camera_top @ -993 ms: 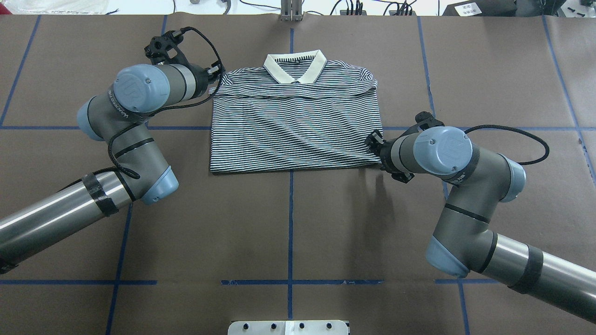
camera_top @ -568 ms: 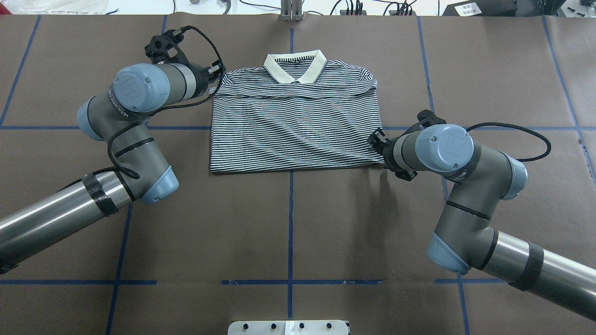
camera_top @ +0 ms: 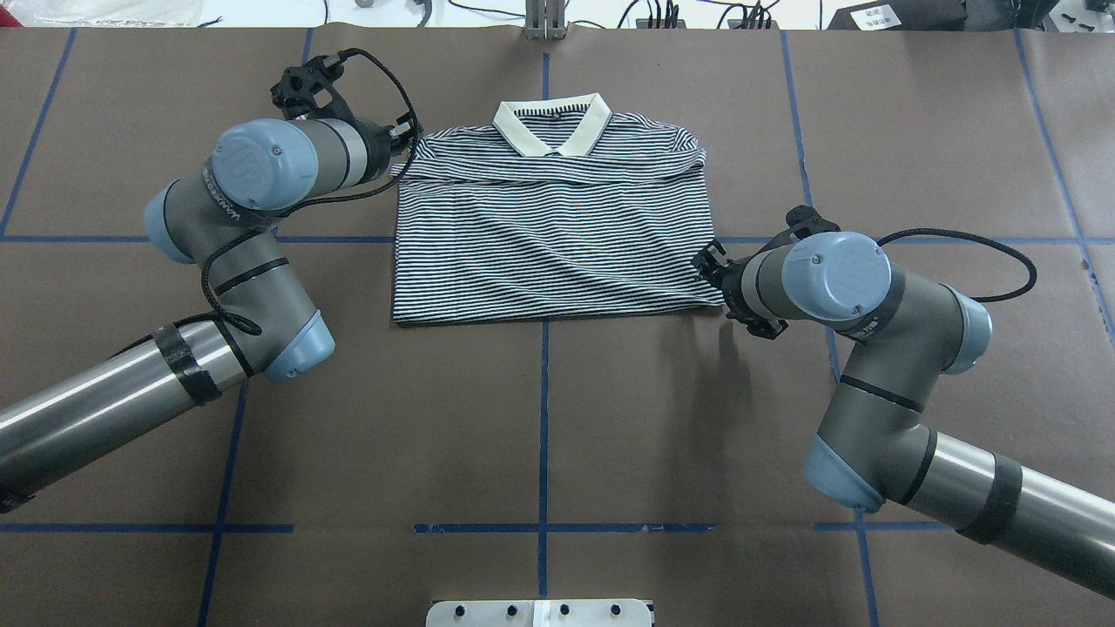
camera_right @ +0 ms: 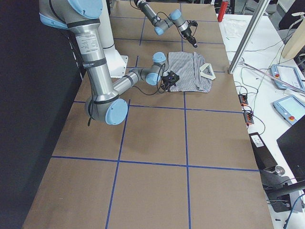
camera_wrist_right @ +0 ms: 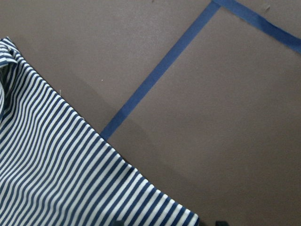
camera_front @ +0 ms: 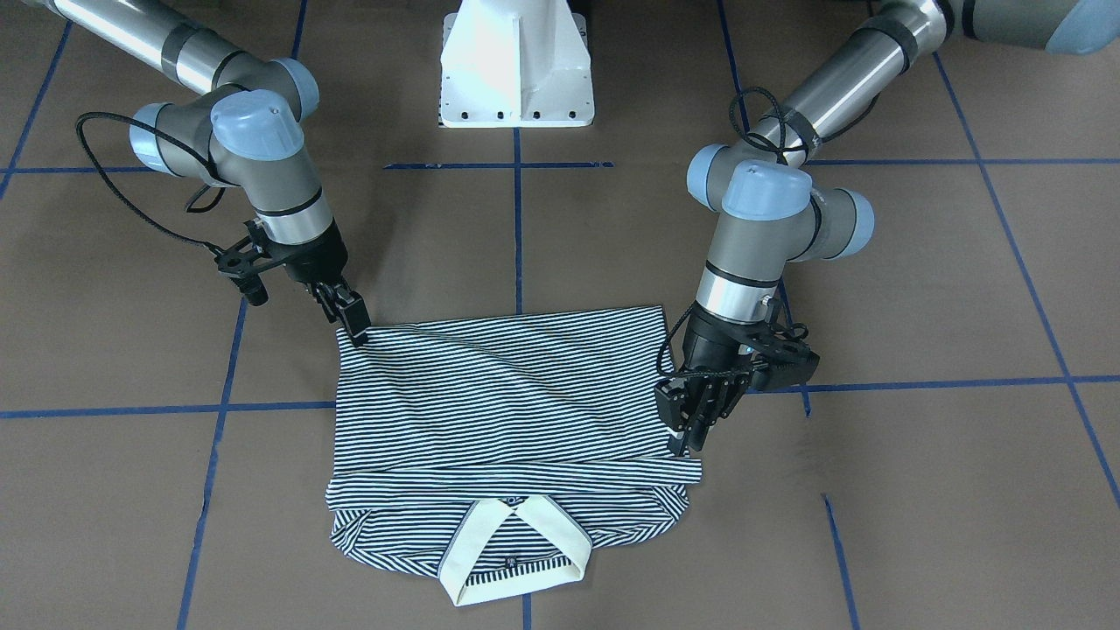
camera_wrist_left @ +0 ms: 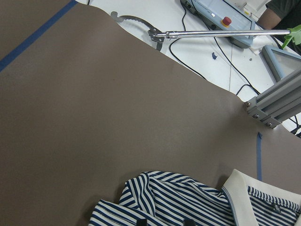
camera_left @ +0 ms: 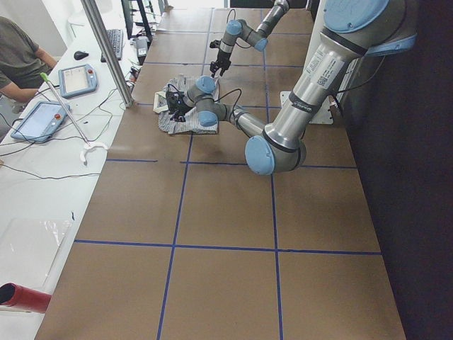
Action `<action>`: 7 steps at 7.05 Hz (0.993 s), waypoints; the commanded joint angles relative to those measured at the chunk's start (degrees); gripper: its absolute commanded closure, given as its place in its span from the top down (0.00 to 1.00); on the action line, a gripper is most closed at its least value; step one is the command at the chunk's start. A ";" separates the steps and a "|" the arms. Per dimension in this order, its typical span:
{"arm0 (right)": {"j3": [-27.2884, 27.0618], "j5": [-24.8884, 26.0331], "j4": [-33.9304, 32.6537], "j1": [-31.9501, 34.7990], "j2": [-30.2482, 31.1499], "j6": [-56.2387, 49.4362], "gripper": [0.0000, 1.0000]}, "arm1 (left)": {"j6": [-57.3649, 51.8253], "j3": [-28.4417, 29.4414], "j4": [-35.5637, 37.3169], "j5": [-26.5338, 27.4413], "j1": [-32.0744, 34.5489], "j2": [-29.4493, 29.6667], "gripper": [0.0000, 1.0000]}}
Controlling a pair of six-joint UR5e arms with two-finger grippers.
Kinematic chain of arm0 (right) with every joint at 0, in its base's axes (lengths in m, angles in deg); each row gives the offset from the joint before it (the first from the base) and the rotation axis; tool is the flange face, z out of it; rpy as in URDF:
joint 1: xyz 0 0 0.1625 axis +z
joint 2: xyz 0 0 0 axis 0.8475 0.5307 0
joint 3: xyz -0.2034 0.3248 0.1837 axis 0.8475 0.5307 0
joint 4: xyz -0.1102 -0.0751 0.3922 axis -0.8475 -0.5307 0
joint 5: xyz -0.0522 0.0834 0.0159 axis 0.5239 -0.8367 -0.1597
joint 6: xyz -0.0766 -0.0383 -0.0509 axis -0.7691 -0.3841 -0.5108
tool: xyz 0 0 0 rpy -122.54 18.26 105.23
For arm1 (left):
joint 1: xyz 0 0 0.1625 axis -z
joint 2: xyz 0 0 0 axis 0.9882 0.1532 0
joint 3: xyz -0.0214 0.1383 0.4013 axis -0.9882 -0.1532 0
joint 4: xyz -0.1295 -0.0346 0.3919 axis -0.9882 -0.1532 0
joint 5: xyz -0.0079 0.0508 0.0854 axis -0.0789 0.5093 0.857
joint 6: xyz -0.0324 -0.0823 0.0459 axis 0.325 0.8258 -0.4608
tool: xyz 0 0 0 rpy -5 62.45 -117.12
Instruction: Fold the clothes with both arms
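The striped polo shirt (camera_top: 549, 235) lies folded flat at the middle back of the table, its cream collar (camera_top: 551, 122) toward the far edge. My left gripper (camera_top: 406, 138) hovers at the shirt's far-left shoulder corner. In its wrist view two dark fingertips (camera_wrist_left: 141, 220) hover above the stripes a little apart. My right gripper (camera_top: 707, 257) is at the near-right corner of the shirt (camera_front: 499, 394). Its wrist view shows that corner (camera_wrist_right: 195, 217) between widely spread tips. In the front view the left gripper (camera_front: 682, 437) is above the cloth's edge and the right gripper is down at its corner.
The brown table cover carries a grid of blue tape lines (camera_top: 543, 418). The white pedestal base (camera_front: 516, 66) stands at the robot's side. A metal post (camera_top: 545, 22) rises at the far edge. Beyond it is a white bench with cables, tablets and a seated person (camera_left: 18, 49).
The right arm's wrist and gripper shifted slightly rightward and away from the shirt's middle. The left arm and the shirt's outline look unchanged.
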 commanded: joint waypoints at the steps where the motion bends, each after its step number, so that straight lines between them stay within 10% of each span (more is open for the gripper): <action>1: 0.60 0.16 -0.01 -0.12 0.46 0.00 0.72 | 0.53 0.00 0.03 0.00 0.00 0.00 0.38; 2: 0.78 0.25 -0.01 -0.21 0.37 0.00 0.70 | 0.53 0.00 0.03 0.00 0.00 0.00 0.38; 4: 0.87 0.33 -0.53 -0.30 0.29 0.00 0.00 | 0.62 0.00 0.03 0.00 0.00 0.00 0.38; 7: -0.01 0.25 -0.89 -0.48 -0.06 0.00 0.00 | 0.89 0.00 0.03 0.00 0.00 0.00 0.37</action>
